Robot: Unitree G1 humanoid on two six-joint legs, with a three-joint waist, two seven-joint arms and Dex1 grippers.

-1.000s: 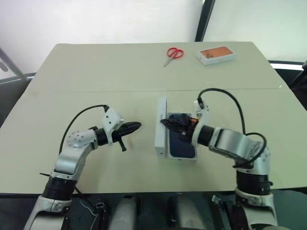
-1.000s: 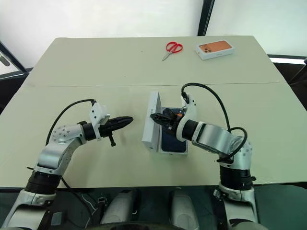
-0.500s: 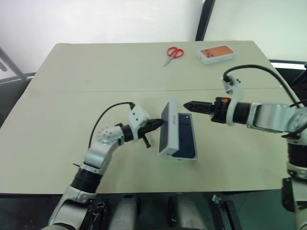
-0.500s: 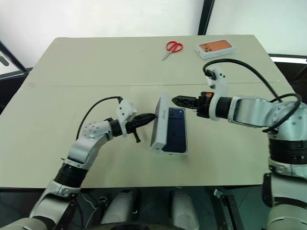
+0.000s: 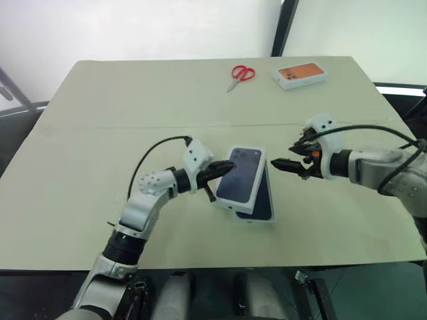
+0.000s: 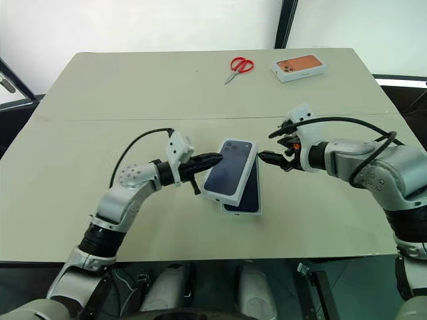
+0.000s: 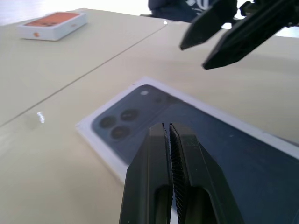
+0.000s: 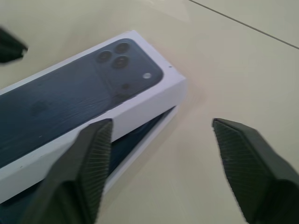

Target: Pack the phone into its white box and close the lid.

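Left gripper [image 6: 215,159] has its two black fingers pressed together with nothing between them, tips at the near-left edge of the lid; whether they touch it cannot be told. Right gripper [image 6: 265,156] stands with fingers clearly parted, empty, just beside the right edge of the lid and apart from it.

Large beige rectangular table [image 5: 100,133] with a seam line running across it carries everything.

Lid [image 6: 230,167], a shallow white cardboard tray with a dark blue phone printed on its outer face, lies print-up over the box, skewed and shifted toward the robot's left, not seated square. Its left edge overhangs the box; its right side rides tilted on top.

White box [image 6: 257,202], a shallow white cardboard tray, sits flat on the table under the lid, with its near-right portion exposed.

Phone [image 6: 245,195], a slim dark navy smartphone, lies inside the white box; a strip of its dark surface shows past the lid's edge. In the right wrist view the same dark strip [image 8: 135,136] shows beneath the raised white wall of the lid.

Small white box with an orange phone picture [image 5: 299,75] rests at the far right of the table.

Red-handled scissors [image 5: 240,75] lie just left of it, well apart from the work area.
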